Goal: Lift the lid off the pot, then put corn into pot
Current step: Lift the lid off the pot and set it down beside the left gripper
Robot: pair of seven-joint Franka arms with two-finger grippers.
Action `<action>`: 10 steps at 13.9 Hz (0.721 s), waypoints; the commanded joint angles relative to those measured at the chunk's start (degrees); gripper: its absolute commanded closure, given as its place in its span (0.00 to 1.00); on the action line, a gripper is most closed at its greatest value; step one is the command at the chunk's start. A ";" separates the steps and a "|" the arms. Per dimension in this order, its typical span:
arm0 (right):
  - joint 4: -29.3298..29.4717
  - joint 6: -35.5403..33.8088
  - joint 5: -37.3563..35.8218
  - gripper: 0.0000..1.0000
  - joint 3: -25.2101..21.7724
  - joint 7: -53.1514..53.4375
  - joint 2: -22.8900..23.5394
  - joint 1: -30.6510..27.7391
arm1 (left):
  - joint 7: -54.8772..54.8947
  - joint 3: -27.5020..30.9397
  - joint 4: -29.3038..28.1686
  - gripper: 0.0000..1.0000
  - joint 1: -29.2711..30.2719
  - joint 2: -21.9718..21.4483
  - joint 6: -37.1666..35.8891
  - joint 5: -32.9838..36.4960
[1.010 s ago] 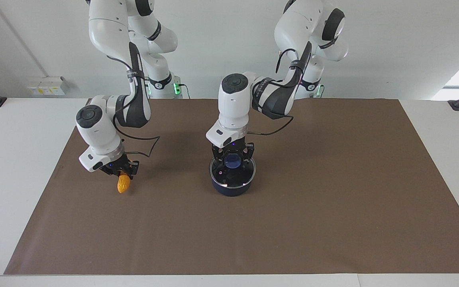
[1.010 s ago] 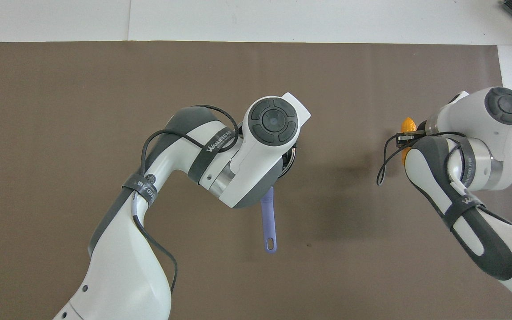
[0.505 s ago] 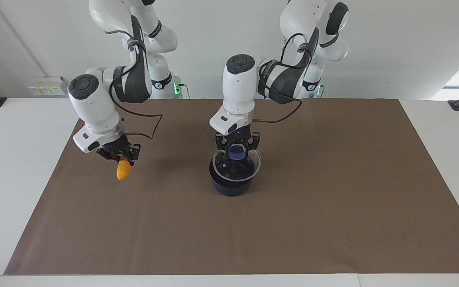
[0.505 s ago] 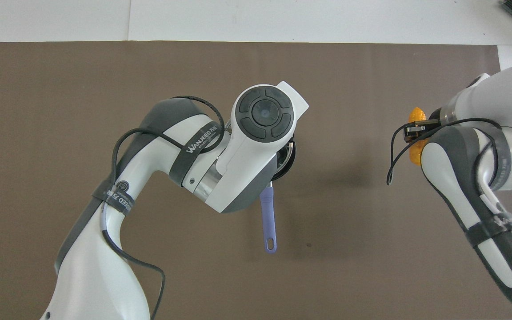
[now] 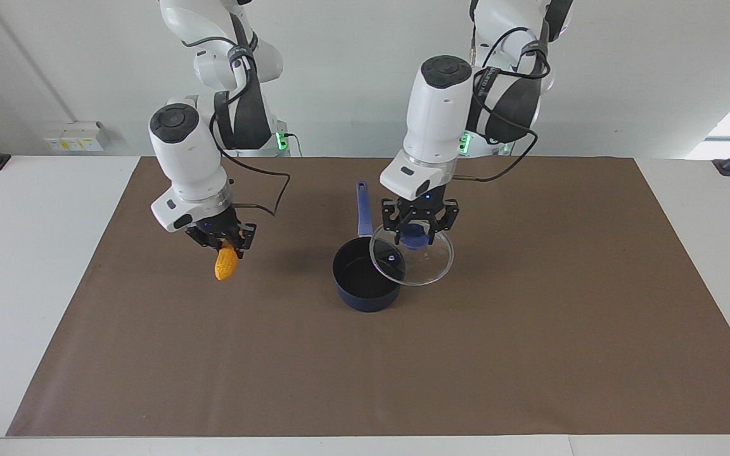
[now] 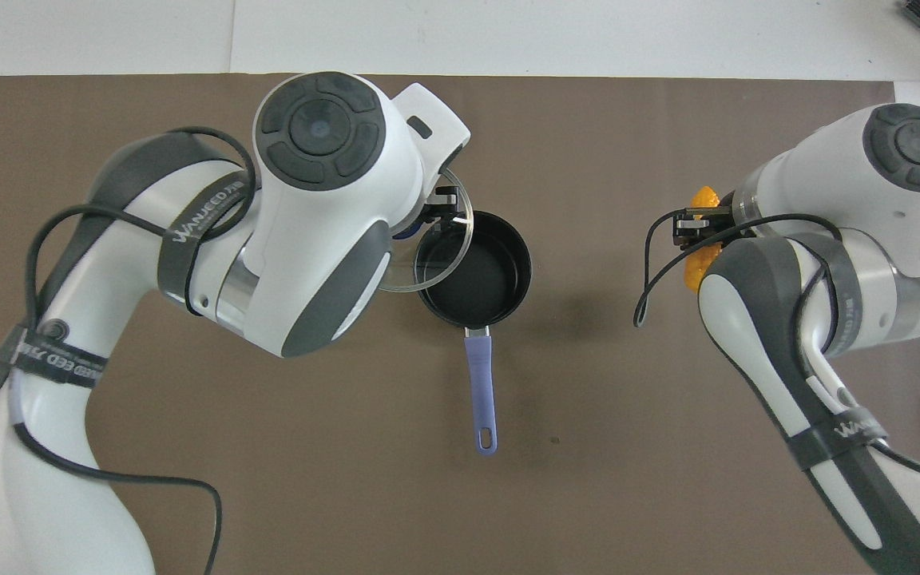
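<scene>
Glass now hangs clear of the pot: the lid (image 5: 411, 258) has come up off the rim and slid toward the left arm's end of the surface, tilted a little, with only its edge overlapping the pot (image 5: 366, 277) as seen from across the table. A second ago it sat flat on the pot. The left gripper (image 5: 417, 235) has its fingers shut on the blue knob at the lid's centre and carries it in the air. The pot stands open near the middle of the brown mat (image 5: 530, 348), its black inside bare and its long blue handle (image 6: 481, 391) pointing toward the robots.

The right gripper (image 5: 224, 244) has risen as well and drifted toward the pot. Its fingers are clamped around the middle of the corn (image 5: 226, 263), which lies about level between them over the mat, well apart from the pot and off the surface; a second ago the cob was down at the mat.

To my eye the first half of the job is done, since the pot's mouth is nearly uncovered. What remains is carrying the corn across and letting it go inside. The lid's edge is close to the pot's mouth, so I would want it moved farther aside before the cob comes in.
</scene>
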 commanded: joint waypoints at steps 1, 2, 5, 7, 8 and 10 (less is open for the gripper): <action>6.09 -1.05 4.07 1.00 0.35 5.81 3.11 2.60 | 7.40 -0.27 -2.69 1.00 4.30 -2.82 -2.94 -1.94; 9.95 -2.18 4.09 1.00 0.35 8.01 5.12 4.27 | 9.09 -0.18 -2.69 1.00 5.63 -3.26 -3.47 -2.56; 19.45 -5.44 3.39 1.00 0.35 18.46 12.42 9.64 | 12.43 -0.18 -2.69 1.00 9.23 -3.43 -5.41 -2.66; 22.02 -5.36 3.56 1.00 0.35 19.55 14.71 11.31 | 15.85 -0.18 -2.78 1.00 12.48 -3.52 -6.55 -2.66; 23.33 -5.45 3.65 1.00 0.35 19.98 15.94 12.36 | 17.96 -0.18 -3.39 1.00 13.98 -3.61 -6.99 -2.66; 25.88 -5.45 3.65 1.00 0.35 22.17 18.67 14.03 | 22.18 -0.18 -5.67 1.00 17.23 -4.75 -6.91 -2.66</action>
